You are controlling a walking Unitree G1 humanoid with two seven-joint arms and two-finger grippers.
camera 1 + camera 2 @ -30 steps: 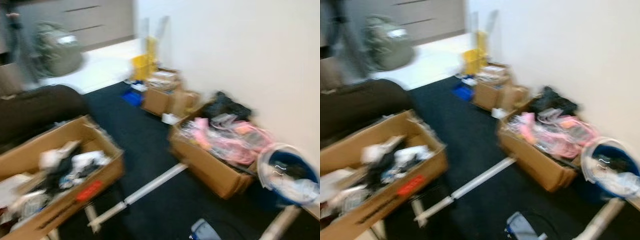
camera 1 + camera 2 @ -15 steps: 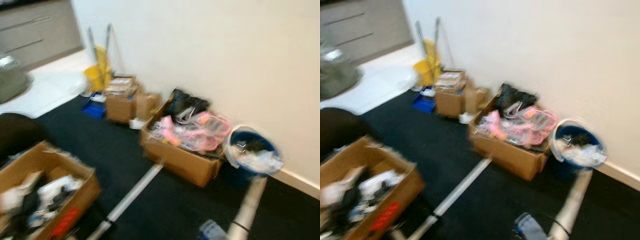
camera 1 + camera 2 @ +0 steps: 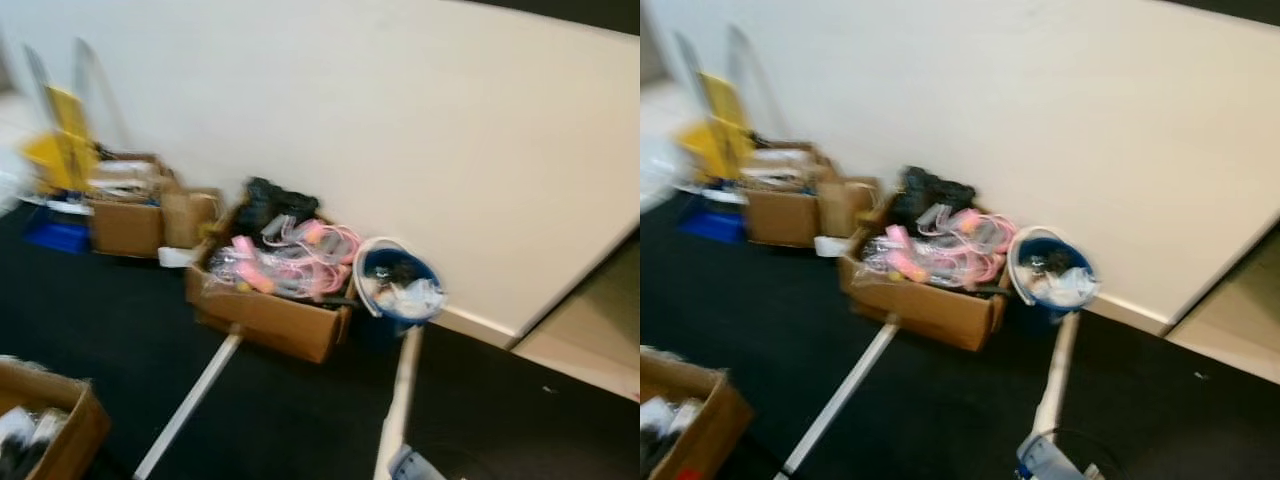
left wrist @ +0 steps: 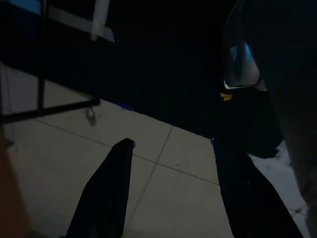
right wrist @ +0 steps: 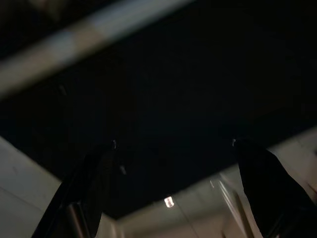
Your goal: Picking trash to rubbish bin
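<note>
A: Though the left eye view is blurring, the rubbish bin (image 3: pixel 398 290) is reading plainly: a blue tub with a white handle, sitting against the white wall (image 3: pixel 400 130) on the dark carpet (image 3: pixel 300 410). Pale crumpled trash (image 3: pixel 410 298) is lying inside it.

B: And at its 9 o'clock?

A: An open cardboard box (image 3: pixel 268 315) is touching or nearly touching the bin; pink and clear plastic bits (image 3: pixel 285 258) are heaping in it, with a black bag (image 3: pixel 270 203) at its far end. Further toward 9 o'clock two smaller boxes (image 3: pixel 140 215) are standing by something yellow (image 3: pixel 55 145). Too blurred to name it.

B: Right eye view?

A: Same scene. A white pole (image 3: pixel 845 385) is running from the big box toward 7 o'clock across the carpet. A second pale bar (image 3: pixel 1058 375) is reaching from the bin toward 6 o'clock, ending at a blue-grey part (image 3: pixel 1045 465) at the frame's lower edge. Another box corner (image 3: pixel 680 415) is showing at 8 o'clock.

B: Left wrist view?

A: Dim. The left gripper (image 4: pixel 171 188) is hanging over pale floor tiles (image 4: pixel 163 198) where they are meeting the dark carpet, its fingers (image 4: pixel 106 191) spreading apart with nothing between them.

B: Right wrist view?

A: Darker. The right gripper (image 5: pixel 173 188) is hanging over the dark carpet, fingers (image 5: pixel 94 183) likewise standing wide and empty. A pale strip (image 5: pixel 94 37) is crossing beyond them.
</note>
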